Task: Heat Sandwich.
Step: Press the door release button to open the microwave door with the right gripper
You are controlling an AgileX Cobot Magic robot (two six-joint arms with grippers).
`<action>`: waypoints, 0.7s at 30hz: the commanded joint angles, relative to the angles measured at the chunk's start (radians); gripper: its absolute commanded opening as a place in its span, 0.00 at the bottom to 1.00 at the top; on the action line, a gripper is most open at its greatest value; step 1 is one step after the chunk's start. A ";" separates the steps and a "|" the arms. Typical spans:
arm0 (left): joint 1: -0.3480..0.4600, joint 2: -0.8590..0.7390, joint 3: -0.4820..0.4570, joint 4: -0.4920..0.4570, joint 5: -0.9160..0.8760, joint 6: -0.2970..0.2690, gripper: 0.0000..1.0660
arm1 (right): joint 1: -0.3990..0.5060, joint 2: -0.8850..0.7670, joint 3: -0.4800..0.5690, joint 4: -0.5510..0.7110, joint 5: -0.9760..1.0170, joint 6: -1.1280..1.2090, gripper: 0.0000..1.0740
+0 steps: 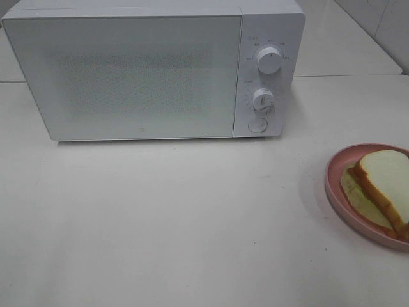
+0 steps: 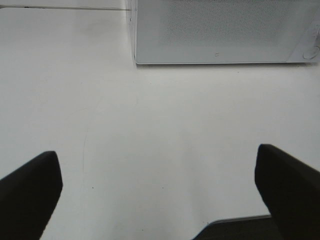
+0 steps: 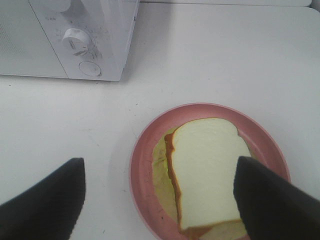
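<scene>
The sandwich [image 1: 386, 182], white bread with a tan crust and orange and pale green layers, lies on a round pink plate [image 1: 335, 185] at the table's right edge. A white microwave [image 1: 128, 70] stands at the back with its door closed. Neither arm shows in the high view. In the right wrist view my right gripper [image 3: 160, 200] hovers open above the sandwich [image 3: 207, 170] and the pink plate [image 3: 145, 170], its fingers either side, touching nothing. My left gripper [image 2: 160, 190] is open over bare table, short of the microwave [image 2: 220, 30].
Two round dials [image 1: 270, 61] and a round button [image 1: 257, 125] sit on the microwave's right panel. The white tabletop [image 1: 179, 217] stretches in front of the microwave. The table's near edge [image 2: 235, 222] shows in the left wrist view.
</scene>
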 commanded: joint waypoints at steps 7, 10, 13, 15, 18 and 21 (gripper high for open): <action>0.005 -0.021 0.000 -0.005 -0.014 0.002 0.92 | 0.000 0.165 -0.005 0.002 -0.185 -0.001 0.71; 0.005 -0.021 0.000 -0.005 -0.014 0.002 0.92 | 0.000 0.218 -0.005 0.002 -0.237 -0.001 0.71; 0.005 -0.021 0.000 -0.005 -0.014 0.002 0.92 | 0.000 0.283 -0.005 0.002 -0.318 -0.001 0.71; 0.005 -0.021 0.000 -0.005 -0.014 0.002 0.92 | 0.000 0.300 -0.005 0.002 -0.342 -0.001 0.71; 0.005 -0.021 0.000 -0.005 -0.014 0.002 0.92 | 0.000 0.368 -0.005 0.001 -0.441 -0.001 0.71; 0.005 -0.021 0.000 -0.005 -0.014 0.002 0.92 | 0.000 0.398 -0.005 0.001 -0.502 -0.001 0.71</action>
